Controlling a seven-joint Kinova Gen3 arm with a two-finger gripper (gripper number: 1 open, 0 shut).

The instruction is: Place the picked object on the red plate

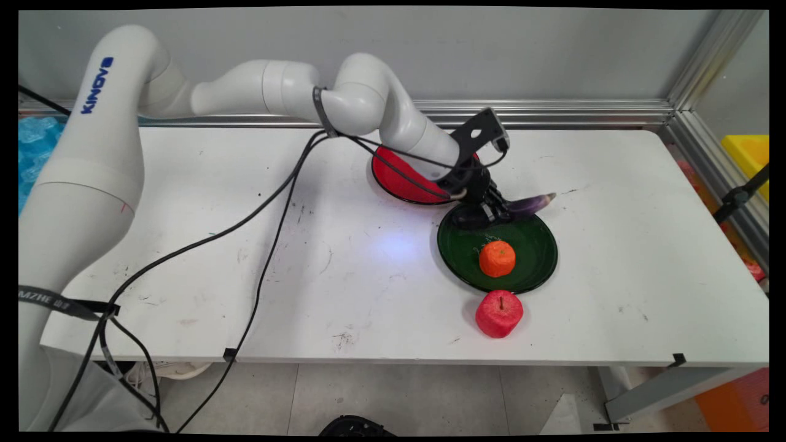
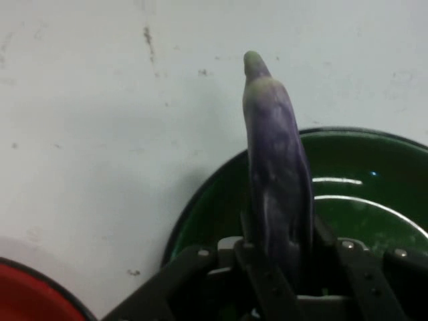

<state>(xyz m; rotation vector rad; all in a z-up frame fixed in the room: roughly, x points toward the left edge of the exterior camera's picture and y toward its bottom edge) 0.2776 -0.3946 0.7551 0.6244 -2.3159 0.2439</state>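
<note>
White scuffed worktop [image 1: 368, 276], grey wall [image 1: 430, 49] behind. Hand [image 1: 491, 210] pinches purple eggplant [image 1: 533, 203] at far rim of green plate [image 1: 534, 270]; tip projects beyond.

White rounded arm links [image 1: 288, 92], blue KINOVA lettering [image 1: 96, 84] at upper left, black cables [image 1: 270, 209] strapped along, black hand [image 1: 488, 209], silver screws [image 2: 348, 245] on linkage.

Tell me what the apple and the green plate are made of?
The apple looks like soft foam or felt, not real: its red skin is matte and fuzzy, with lumpy edges. The green plate looks like glazed ceramic or hard plastic, since bright highlights streak its glossy surface. I can't tell which.
</note>
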